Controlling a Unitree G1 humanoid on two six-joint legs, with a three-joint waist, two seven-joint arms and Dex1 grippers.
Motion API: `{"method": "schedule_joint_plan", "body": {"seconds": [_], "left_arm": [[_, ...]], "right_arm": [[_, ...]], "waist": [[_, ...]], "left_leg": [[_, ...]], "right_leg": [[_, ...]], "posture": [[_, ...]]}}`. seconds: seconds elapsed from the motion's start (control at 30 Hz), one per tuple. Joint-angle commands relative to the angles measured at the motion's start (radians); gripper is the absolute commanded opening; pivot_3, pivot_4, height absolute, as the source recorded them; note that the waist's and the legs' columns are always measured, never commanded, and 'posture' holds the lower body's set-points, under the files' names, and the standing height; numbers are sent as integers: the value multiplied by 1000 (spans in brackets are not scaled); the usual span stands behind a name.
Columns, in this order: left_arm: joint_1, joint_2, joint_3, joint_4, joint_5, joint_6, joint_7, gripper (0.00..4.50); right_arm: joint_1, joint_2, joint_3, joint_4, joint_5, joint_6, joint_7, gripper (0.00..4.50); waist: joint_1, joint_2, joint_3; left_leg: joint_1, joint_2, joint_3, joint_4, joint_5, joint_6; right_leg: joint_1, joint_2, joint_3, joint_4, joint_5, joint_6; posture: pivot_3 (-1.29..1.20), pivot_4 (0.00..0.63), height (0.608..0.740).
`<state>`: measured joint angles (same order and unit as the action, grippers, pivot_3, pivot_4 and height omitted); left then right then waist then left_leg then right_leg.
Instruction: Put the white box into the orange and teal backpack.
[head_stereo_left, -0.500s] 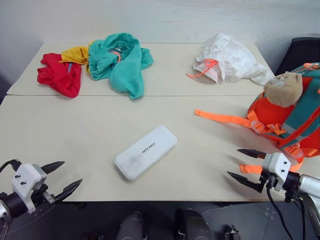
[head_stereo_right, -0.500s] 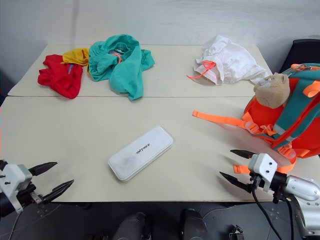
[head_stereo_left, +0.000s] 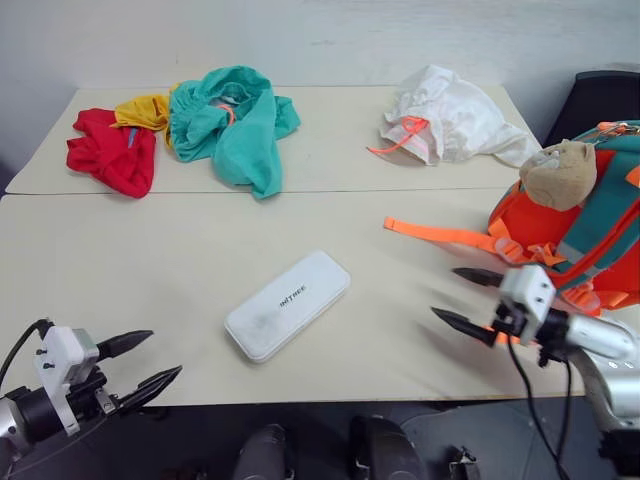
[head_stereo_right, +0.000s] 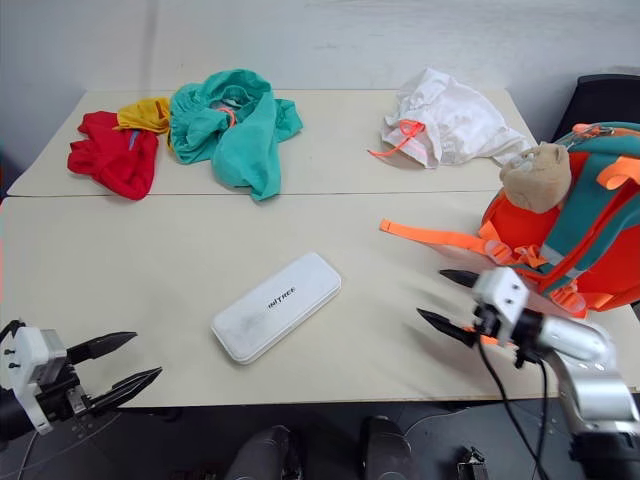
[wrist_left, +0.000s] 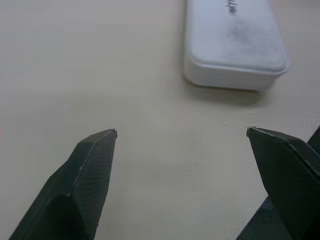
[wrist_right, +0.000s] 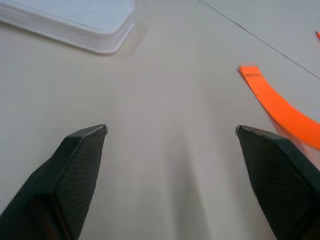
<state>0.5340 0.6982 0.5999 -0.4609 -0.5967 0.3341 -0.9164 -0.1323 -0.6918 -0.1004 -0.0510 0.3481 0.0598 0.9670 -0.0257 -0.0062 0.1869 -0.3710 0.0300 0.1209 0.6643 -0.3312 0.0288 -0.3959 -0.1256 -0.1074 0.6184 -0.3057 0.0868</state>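
While both arms hang over the table's (head_stereo_left: 150, 270) near edge, the right gripper (head_stereo_left: 465, 297) has come in from half a second ago, closing on the white box (head_stereo_left: 288, 304); fingers spread wide, holding nothing. Box lies flat, untouched, well ahead and inboard of it. Left gripper (head_stereo_left: 140, 360) equally wide and empty, edged slightly forward, box diagonally ahead. Orange and teal backpack (head_stereo_left: 575, 235) stands just outboard of the right hand, strap (wrist_right: 272, 102) trailing beside its finger. Likely the approach to the pickup, nothing grasped yet.

white box (head_stereo_left: 288, 304): 1; backpack (head_stereo_left: 583, 224): 1; cloth bag (head_stereo_left: 447, 117): 1; garments (head_stereo_left: 227, 122): 3; end effectors (head_stereo_left: 140, 361): 2
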Motion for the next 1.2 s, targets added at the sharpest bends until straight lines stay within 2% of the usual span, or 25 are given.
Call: {"method": "schedule_joint_plan", "body": {"seconds": [0.03, 0.17, 0.33, 0.37, 0.47, 0.6, 0.77, 0.9, 1.03, 1.2], "left_arm": [[-4, -34, -49, -54, 32, 1, 61, 2956], [8, -88, -134, -83, 109, -28, 118, 1707], [-19, -163, -215, -85, 191, -11, 246, 227], [-32, -174, -225, -84, 193, -5, 263, 21], [-64, -200, -247, -92, 165, 6, 286, 21], [-79, -190, -285, -107, 157, 27, 274, 21], [-116, -193, -305, -95, 166, 42, 296, 21], [-148, -195, -325, -81, 172, 52, 310, 21], [-207, -189, -349, -43, 180, 60, 318, 21], [-257, -172, -366, 0, 198, 65, 316, 21]], "right_arm": [[-62, 48, 66, -31, -60, 48, -81, 2927], [-141, 140, 120, 8, -137, 45, -184, 1582], [-224, 283, 204, 181, -254, -67, -298, 1], [-242, 310, 222, 221, -271, -89, -309, 0], [-290, 365, 258, 332, -313, -136, -328, 0], [-343, 400, 251, 432, -321, -190, -339, 0], [-385, 407, 251, 501, -297, -237, -270, 0], [-381, 397, 259, 473, -231, -183, -137, 0], [-347, 338, 280, 374, -178, -13, -7, 0], [-265, 267, 291, 217, -153, 58, 62, 0]], "waist": [[1, 0, 0], [-2, 0, 0], [-4, -1, -1], [-4, -1, -1], [-5, -1, -1], [-10, -3, -2], [-14, -3, -2], [-14, -3, -2], [-6, -3, -2], [-1, -3, -2]], "left_leg": [[0, 0, 0, 0, 0, 0], [-1, -1, 0, 0, 0, 1], [-1, -1, 1, 1, 0, 1], [0, 0, 1, 1, 0, 0], [0, 0, 1, 1, 1, 0], [0, 0, 1, 1, 2, 0], [0, 1, 1, 1, 2, 0], [0, 1, 1, 1, 2, 0], [0, 1, 0, 1, 2, 0], [0, 0, 0, 1, 2, 0]], "right_leg": [[0, 0, 0, 0, 0, 0], [0, 0, 0, 1, 0, 0], [0, 1, 0, 2, 0, 0], [0, 1, 0, 2, 0, 0], [-1, 2, 0, 3, 0, 0], [0, 2, 0, 4, 0, 0], [0, 2, 0, 4, 0, 0], [0, 2, 0, 4, 0, 0], [0, 2, 0, 5, 0, 0], [0, 2, -1, 3, 0, 0]], "posture": [[0, 150, 740], [0, 150, 740], [0, 150, 740], [0, 150, 740], [0, 150, 740], [0, 150, 740], [0, 150, 740], [0, 150, 740], [0, 150, 740], [0, 150, 740]]}}
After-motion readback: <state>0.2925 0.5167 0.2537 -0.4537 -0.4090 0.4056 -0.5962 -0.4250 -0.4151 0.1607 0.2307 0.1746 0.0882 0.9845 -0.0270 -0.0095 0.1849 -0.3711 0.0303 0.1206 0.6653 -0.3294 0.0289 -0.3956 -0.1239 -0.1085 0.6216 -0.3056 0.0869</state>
